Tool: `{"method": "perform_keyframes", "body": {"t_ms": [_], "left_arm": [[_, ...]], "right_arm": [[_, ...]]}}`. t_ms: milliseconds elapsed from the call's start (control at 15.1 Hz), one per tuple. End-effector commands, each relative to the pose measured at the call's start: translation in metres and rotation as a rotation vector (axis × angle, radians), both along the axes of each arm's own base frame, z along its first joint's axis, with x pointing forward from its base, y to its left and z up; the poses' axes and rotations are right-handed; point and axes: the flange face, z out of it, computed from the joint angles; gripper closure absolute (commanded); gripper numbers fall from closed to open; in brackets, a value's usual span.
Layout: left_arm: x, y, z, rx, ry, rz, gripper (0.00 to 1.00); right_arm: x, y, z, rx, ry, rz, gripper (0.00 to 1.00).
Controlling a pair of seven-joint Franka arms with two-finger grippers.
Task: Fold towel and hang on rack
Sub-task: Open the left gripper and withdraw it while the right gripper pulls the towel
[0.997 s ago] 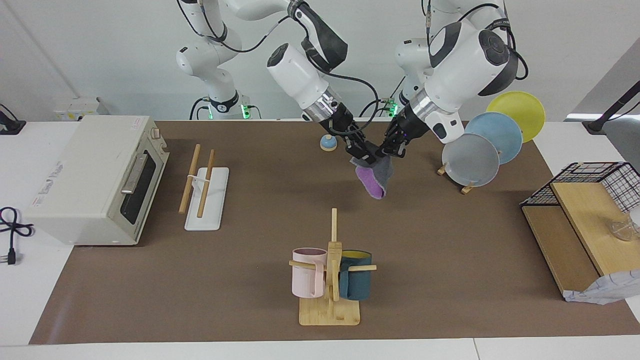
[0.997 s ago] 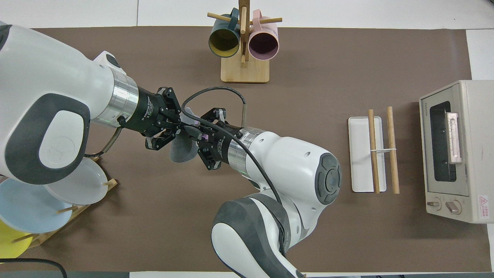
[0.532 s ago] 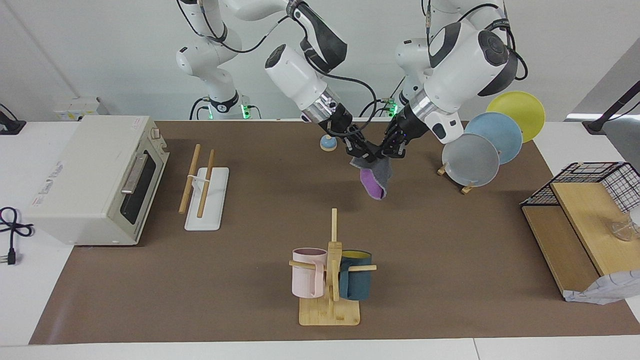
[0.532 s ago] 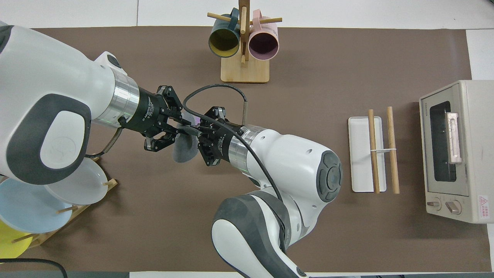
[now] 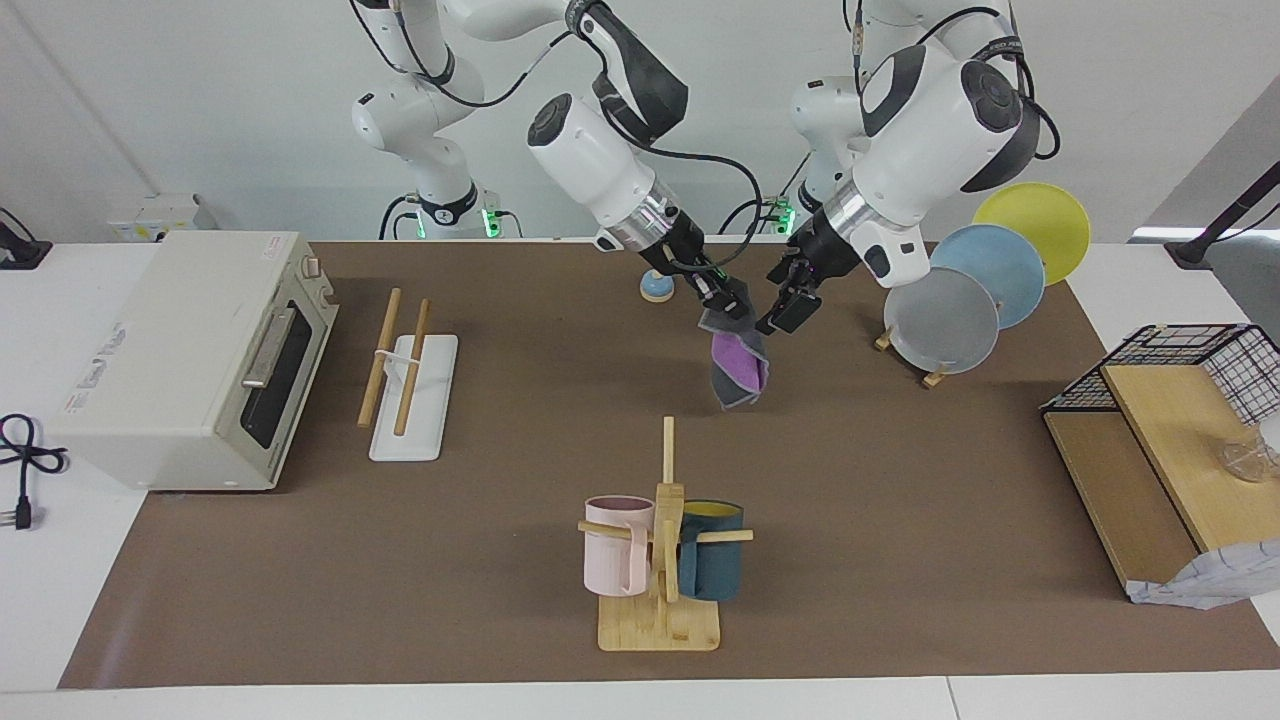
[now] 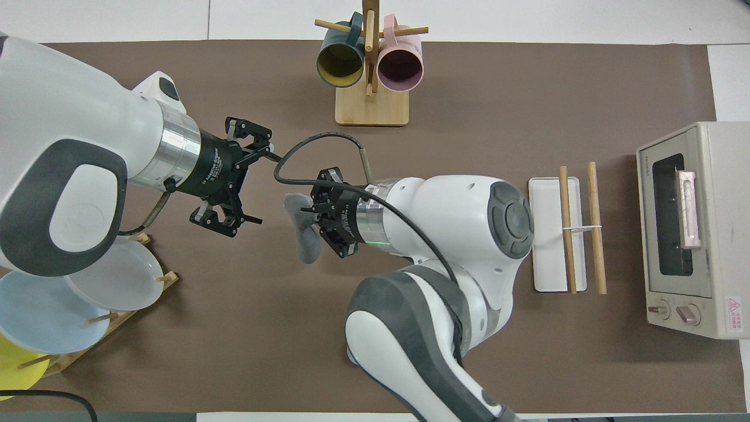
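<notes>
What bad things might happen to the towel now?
The towel hangs folded from the right gripper alone, pinched by its top edge; the left gripper is open beside it. It might slip out or unfold while carried. The rack stands toward the right arm's end, next to the oven, so the dangling cloth may miss or snag the rods.

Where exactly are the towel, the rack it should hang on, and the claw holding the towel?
towel (image 5: 738, 362): facing view, its purple face.
rack (image 5: 378, 358): facing view, the wooden rod nearer the toaster oven.
right gripper (image 5: 735, 310): facing view, fingertips pinching the towel's top edge.
</notes>
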Motion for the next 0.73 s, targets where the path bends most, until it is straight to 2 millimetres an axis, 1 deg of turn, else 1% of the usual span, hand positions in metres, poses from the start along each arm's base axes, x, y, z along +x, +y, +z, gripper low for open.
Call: {"method": "perform_keyframes", "body": {"t_ms": [0, 66, 133, 199, 332, 465, 532, 598, 664], "left_arm": [[0.0, 0.038, -0.001, 0.014, -0.043, -0.1, 0.0], [0.005, 0.055, -0.003, 0.033, -0.07, -0.153, 0.0], [0.007, 0.067, -0.004, 0.061, -0.096, -0.226, 0.0], [0.01, 0.079, -0.006, 0.082, -0.127, -0.313, 0.0], [0.018, 0.113, -0.005, 0.087, -0.187, -0.445, 0.0], [0.026, 0.133, -0.004, 0.12, -0.25, -0.593, 0.0], [0.03, 0.141, -0.003, 0.153, -0.279, -0.679, 0.0], [0.032, 0.143, 0.0, 0.186, -0.307, -0.779, 0.0], [0.035, 0.147, 0.003, 0.207, -0.328, -0.853, 0.0]], "right_arm": [[0.0, -0.059, 0.015, -0.16, -0.03, 0.284, 1.0], [-0.002, -0.079, 0.014, -0.207, -0.022, 0.374, 1.0], [0.0, -0.101, 0.014, -0.257, -0.011, 0.436, 1.0], [0.003, -0.128, 0.018, -0.315, -0.014, 0.479, 1.0], [0.007, -0.171, 0.018, -0.375, 0.017, 0.545, 1.0], [0.009, -0.212, 0.012, -0.404, 0.039, 0.616, 1.0], [0.013, -0.231, 0.01, -0.417, 0.043, 0.618, 1.0], [0.013, -0.248, 0.005, -0.416, 0.059, 0.604, 1.0], [0.011, -0.256, 0.003, -0.418, 0.053, 0.618, 1.0]]}}
